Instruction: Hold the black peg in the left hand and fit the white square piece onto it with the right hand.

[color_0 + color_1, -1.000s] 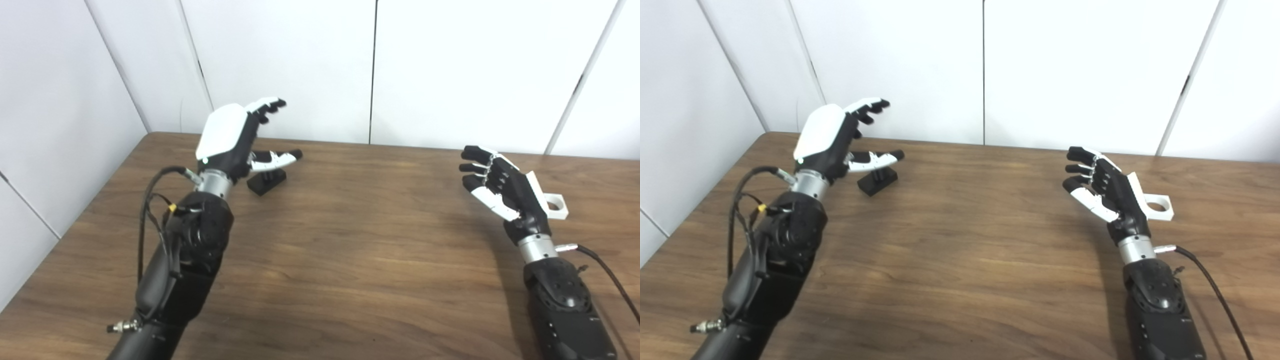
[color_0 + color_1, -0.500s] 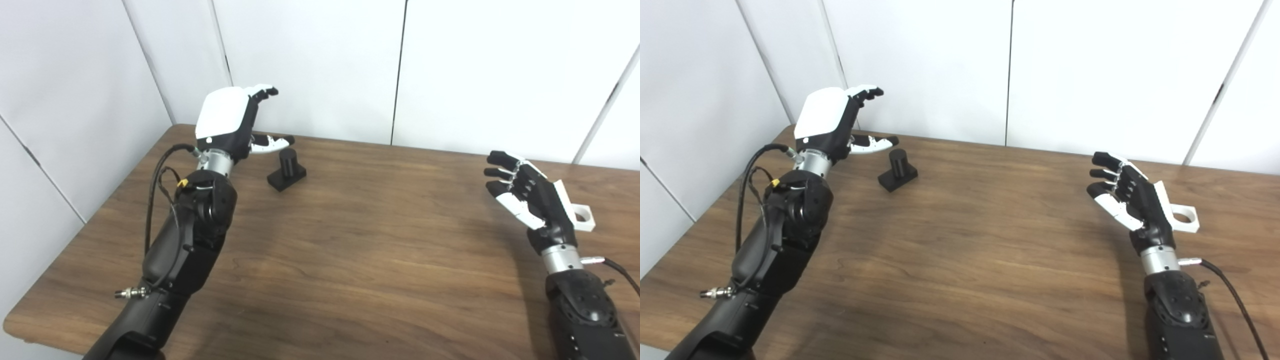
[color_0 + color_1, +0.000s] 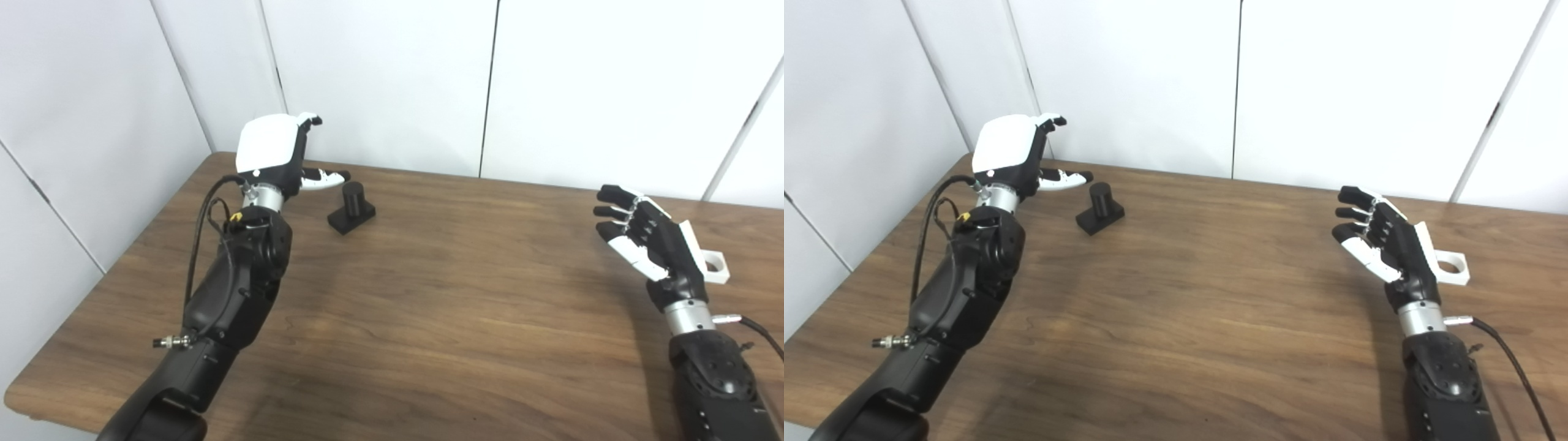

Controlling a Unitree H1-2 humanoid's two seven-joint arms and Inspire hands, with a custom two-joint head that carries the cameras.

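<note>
The black peg [image 3: 351, 206] stands upright on its square base on the wooden table [image 3: 441, 294], left of centre. My left hand [image 3: 277, 154] is open and empty, raised just left of the peg with its thumb reaching toward it, not touching. The white square piece [image 3: 710, 266] with a round hole lies on the table at the far right, partly hidden behind my right hand [image 3: 646, 237]. My right hand is open and empty, raised just left of the piece. The peg [image 3: 1098, 207] and the piece [image 3: 1449, 267] also show in the right eye view.
White wall panels [image 3: 380, 79] stand close behind the table's far edge and along its left side. A black cable [image 3: 756, 337] runs from my right wrist over the table at the right. The table's left front corner [image 3: 18, 398] is in view.
The camera shifted a second ago, then held still. My left hand has drawn back to the left and turned more upright, uncovering the peg. My right hand has stayed put.
</note>
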